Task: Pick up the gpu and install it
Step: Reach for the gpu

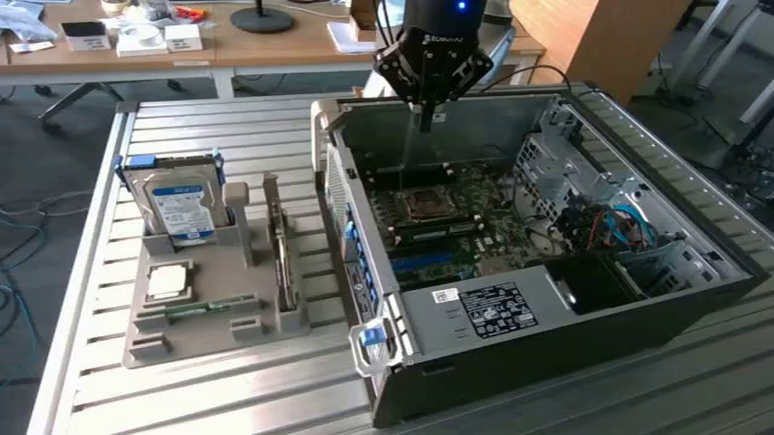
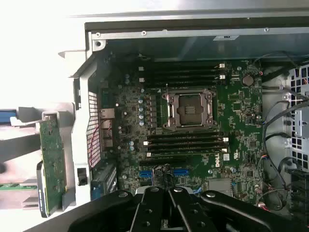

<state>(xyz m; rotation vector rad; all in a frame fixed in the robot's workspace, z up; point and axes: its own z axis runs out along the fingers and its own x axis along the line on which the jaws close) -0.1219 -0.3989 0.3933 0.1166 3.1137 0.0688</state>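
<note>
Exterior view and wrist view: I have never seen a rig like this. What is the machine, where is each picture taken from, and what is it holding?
The black machine is a robot arm; its gripper hangs shut and empty over an open computer case. The exterior view comes from a camera off the arm; the wrist view looks down from the arm onto the motherboard. On the slatted table, a grey holder carries a hard drive and the gpu, standing on edge, untouched.

The arm (image 1: 438, 23) is hanging upright over the open computer case (image 1: 545, 353), its gripper (image 1: 426, 113) pointing straight down inside, its 2 fingers (image 2: 152, 212) pressing together.
</note>
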